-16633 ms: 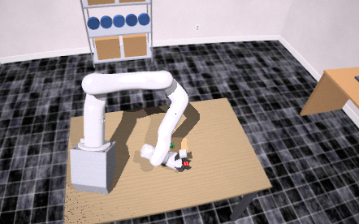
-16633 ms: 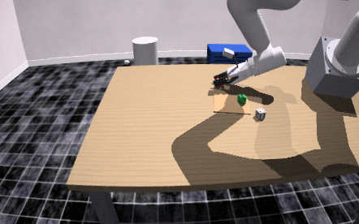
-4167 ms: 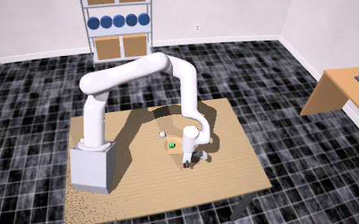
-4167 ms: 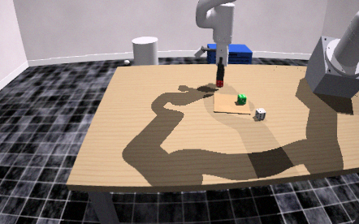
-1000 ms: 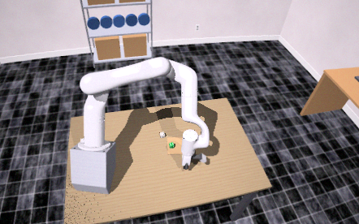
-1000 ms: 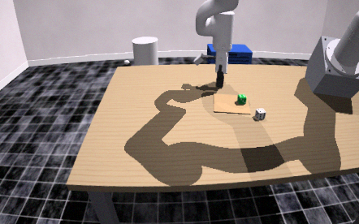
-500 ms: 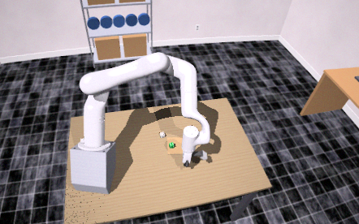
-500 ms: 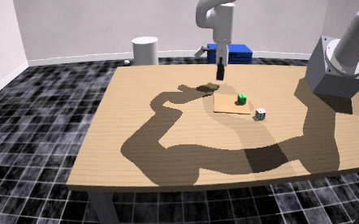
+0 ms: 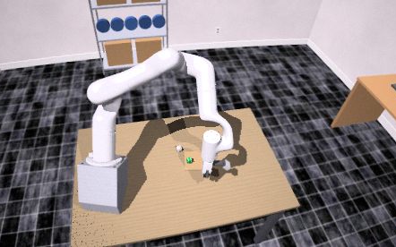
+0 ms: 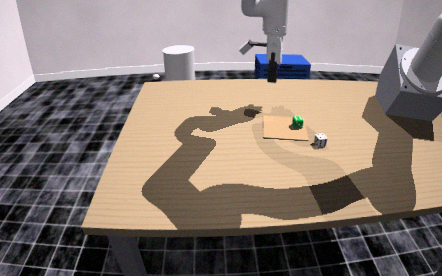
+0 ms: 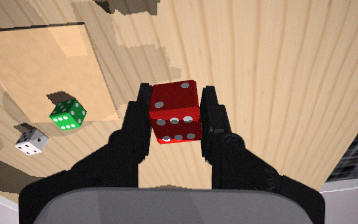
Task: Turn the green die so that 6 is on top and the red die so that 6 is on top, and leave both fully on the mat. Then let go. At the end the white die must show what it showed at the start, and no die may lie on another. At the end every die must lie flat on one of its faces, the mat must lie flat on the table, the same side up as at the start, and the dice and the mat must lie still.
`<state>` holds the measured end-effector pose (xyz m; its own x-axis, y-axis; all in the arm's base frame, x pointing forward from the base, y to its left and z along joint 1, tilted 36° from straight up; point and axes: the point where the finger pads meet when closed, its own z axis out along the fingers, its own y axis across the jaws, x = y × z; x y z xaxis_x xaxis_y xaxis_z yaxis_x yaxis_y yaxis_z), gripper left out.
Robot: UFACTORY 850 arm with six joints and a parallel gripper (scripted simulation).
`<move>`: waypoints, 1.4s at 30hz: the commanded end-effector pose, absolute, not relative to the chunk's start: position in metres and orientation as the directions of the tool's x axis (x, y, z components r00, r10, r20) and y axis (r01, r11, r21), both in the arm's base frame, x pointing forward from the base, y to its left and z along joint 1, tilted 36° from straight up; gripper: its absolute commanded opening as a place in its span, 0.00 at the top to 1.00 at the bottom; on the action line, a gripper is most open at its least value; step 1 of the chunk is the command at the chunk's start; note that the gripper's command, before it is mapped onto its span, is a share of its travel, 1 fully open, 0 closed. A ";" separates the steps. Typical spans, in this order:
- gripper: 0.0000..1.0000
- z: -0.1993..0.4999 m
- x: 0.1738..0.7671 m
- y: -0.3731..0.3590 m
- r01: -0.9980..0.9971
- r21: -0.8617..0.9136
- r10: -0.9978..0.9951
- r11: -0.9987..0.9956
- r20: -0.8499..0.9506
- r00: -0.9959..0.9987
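My gripper (image 9: pixel 206 174) (image 10: pixel 272 80) (image 11: pixel 176 100) is shut on the red die (image 11: pixel 175 111) and holds it above the table, to the side of the mat. In the wrist view the red die shows a two on its far face and a six on the face below that. The green die (image 9: pixel 189 160) (image 10: pixel 298 122) (image 11: pixel 68 115) rests on the mat (image 9: pixel 194 166) (image 10: pixel 278 132) (image 11: pixel 31 55), near one edge. A six shows on one of its faces in the wrist view; its top number is hard to tell. The white die (image 9: pixel 178 148) (image 10: pixel 320 141) (image 11: pixel 31 142) lies on the table beside the mat.
The wooden table (image 9: pixel 167 201) (image 10: pixel 141 135) carries the robot's base block (image 9: pixel 101 185) (image 10: pixel 413 90) at one end. The arm's shadow falls across the table. A shelf rack and a second desk stand apart from it on the floor.
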<state>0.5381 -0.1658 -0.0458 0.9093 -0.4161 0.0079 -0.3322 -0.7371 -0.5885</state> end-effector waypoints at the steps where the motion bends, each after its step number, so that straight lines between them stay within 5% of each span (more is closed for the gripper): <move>1: 0.73 -0.043 0.538 -0.168 -0.332 -0.588 -0.416 -0.737 0.009 0.909; 22: 0.73 0.063 0.575 -0.034 0.008 -0.550 -0.133 -0.835 0.215 0.968; 42: 0.73 0.061 0.577 -0.030 0.011 -0.548 -0.129 -0.837 0.217 0.968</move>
